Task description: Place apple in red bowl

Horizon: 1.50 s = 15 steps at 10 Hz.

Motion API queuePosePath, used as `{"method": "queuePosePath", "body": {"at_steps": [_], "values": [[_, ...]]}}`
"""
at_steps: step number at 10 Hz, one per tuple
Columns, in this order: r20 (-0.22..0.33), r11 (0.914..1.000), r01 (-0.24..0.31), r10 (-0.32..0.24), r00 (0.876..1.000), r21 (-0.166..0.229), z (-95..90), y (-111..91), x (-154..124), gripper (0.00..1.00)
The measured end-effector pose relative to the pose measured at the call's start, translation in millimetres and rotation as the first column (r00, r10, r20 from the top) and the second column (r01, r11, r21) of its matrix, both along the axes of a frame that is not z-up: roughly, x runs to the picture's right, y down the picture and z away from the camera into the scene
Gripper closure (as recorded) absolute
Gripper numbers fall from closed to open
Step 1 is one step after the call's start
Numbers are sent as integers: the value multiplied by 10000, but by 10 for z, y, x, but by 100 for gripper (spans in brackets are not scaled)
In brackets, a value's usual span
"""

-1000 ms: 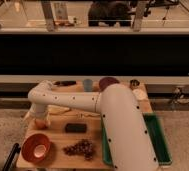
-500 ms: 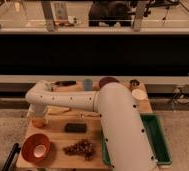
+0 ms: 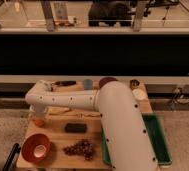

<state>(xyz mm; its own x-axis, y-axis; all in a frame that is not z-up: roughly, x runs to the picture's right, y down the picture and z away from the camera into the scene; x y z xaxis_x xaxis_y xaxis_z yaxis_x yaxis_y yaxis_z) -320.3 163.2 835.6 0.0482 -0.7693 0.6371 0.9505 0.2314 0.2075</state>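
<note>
The apple point(image 3: 38, 122) is a small orange-yellow fruit on the left edge of the wooden table, just behind the red bowl point(image 3: 35, 148). The red bowl sits at the front left corner and shows a pale inner bottom with nothing in it. My white arm reaches left across the table and bends down. My gripper point(image 3: 38, 115) hangs straight over the apple, at or touching its top, and covers part of it.
A dark block point(image 3: 75, 128) and a bunch of grapes point(image 3: 80, 147) lie on the table point(image 3: 55, 157) right of the bowl. A blue cup point(image 3: 88, 83), a dark purple bowl point(image 3: 107, 81) and small items stand at the back. A green bin point(image 3: 157, 142) is at the right.
The arm's bent end has shifted slightly to the left over the apple. The apple and the red bowl have not moved.
</note>
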Motion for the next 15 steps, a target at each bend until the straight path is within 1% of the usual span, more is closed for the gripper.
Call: {"method": "queuePosePath", "body": {"at_steps": [1,3,5,7,9,11,12,14,15], "values": [[1,10000,-96,96,10000,9,-65,-54,53,97],[56,9994,-318,319,9995,-112,-331,-207,183,97],[220,9973,-618,627,9978,-387,-634,-337,343,97],[402,9942,-808,838,9957,-715,-813,-375,378,97],[442,9903,-923,973,9943,-1036,-924,-398,427,97],[440,9882,-983,1041,9936,-1173,-1002,-417,475,97],[479,9875,-975,1041,9934,-1235,-1088,-427,493,97],[551,9849,-1089,1172,9916,-1348,-1317,-518,575,97],[583,9840,-1116,1206,9910,-1386,-1394,-550,602,97]]}}
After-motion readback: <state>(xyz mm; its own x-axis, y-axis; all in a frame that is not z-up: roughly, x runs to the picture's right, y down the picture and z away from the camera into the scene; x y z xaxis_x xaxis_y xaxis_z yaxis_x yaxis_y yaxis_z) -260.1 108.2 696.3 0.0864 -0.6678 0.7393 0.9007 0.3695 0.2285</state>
